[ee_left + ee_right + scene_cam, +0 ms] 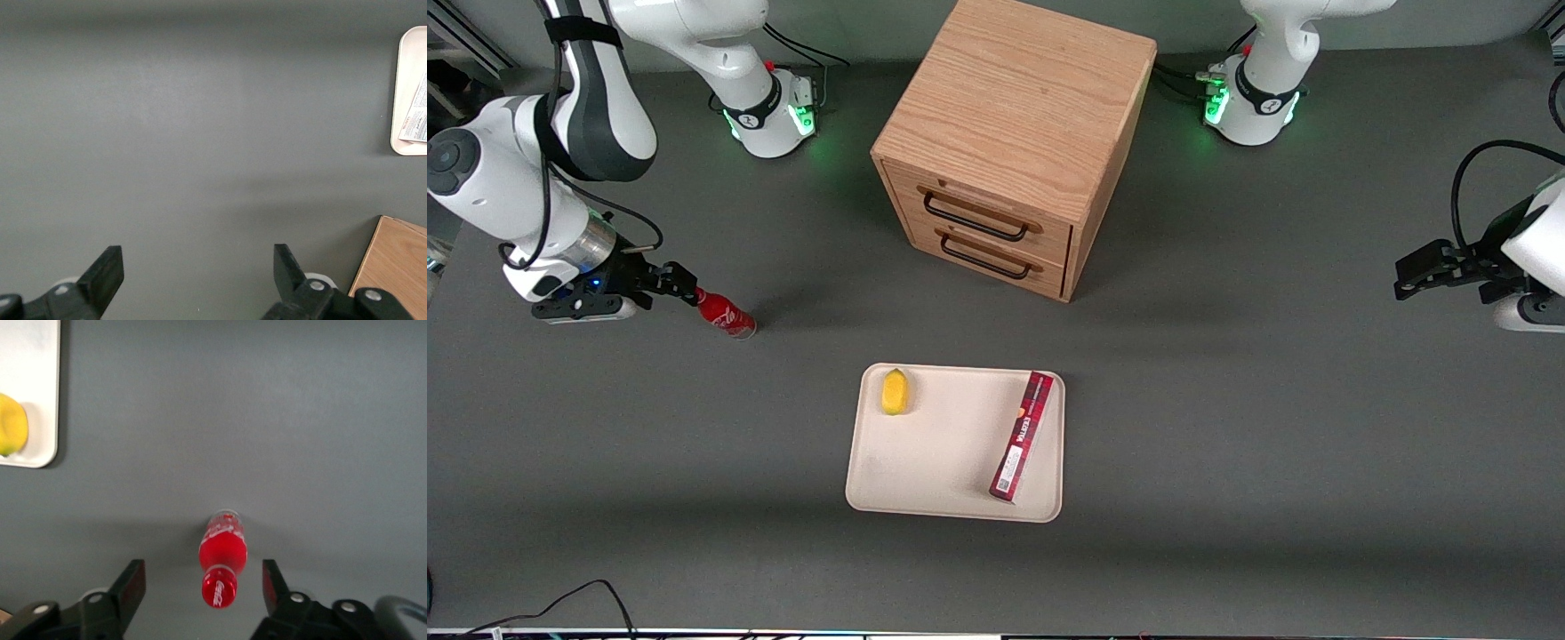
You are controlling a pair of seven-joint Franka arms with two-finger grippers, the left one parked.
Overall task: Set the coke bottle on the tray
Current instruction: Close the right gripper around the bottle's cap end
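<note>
The coke bottle point(726, 316), small and glossy red with a red cap, stands on the grey table toward the working arm's end, a little farther from the front camera than the tray. My right gripper point(683, 291) hovers above its cap. In the right wrist view the gripper point(203, 575) is open, and the bottle point(223, 550) sits below the two fingers without touching either. The cream tray point(951, 444) lies flat near the middle of the table; its corner also shows in the right wrist view point(33, 387).
On the tray lie a yellow fruit point(895, 392) and a long dark-red box point(1023, 436). A wooden two-drawer cabinet point(1005, 142) stands farther from the front camera than the tray. A black cable point(560, 604) lies at the table's near edge.
</note>
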